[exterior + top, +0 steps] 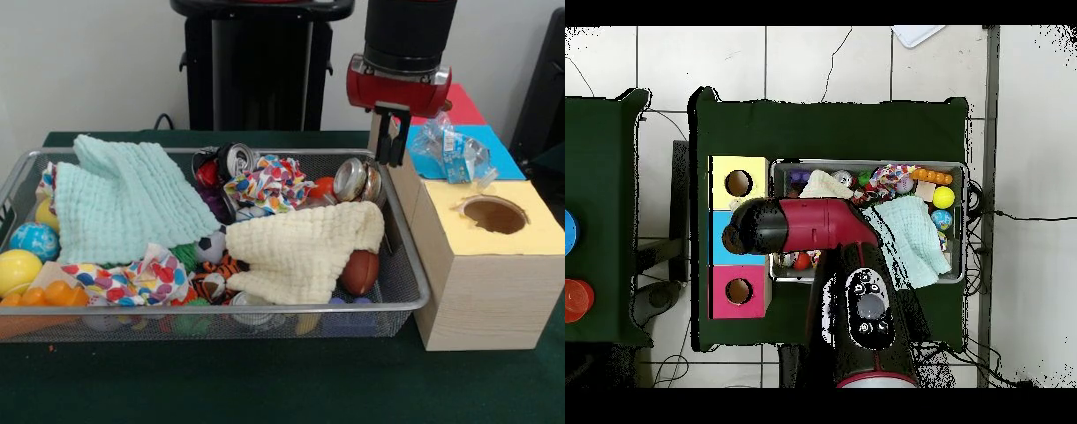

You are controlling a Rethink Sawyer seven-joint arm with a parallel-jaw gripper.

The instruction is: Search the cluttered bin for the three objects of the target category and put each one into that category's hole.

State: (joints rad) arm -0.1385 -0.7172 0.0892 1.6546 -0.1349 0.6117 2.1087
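A crushed clear bottle with a blue label (pixel 450 150) lies on the blue surround (pixel 505 161) of the wooden box, covering the hole there. My gripper (pixel 389 148) hangs from the red wrist just left of the bottle, over the box's edge beside the bin (pixel 417 269). It is close to the bottle, but I cannot tell if it touches it. In the overhead view the arm's end (pixel 755 228) covers the blue box (pixel 721 250) and the gripper. No other bottle shows plainly in the bin; cloths hide much of it.
The yellow-surround hole (pixel 494 215) is nearest the camera and the red surround (pixel 463 106) farthest. The bin holds a mint cloth (pixel 124 199), a cream cloth (pixel 300 247), two silver cans (pixel 238 159) (pixel 353 179), a brown football (pixel 360 271) and balls (pixel 18 269).
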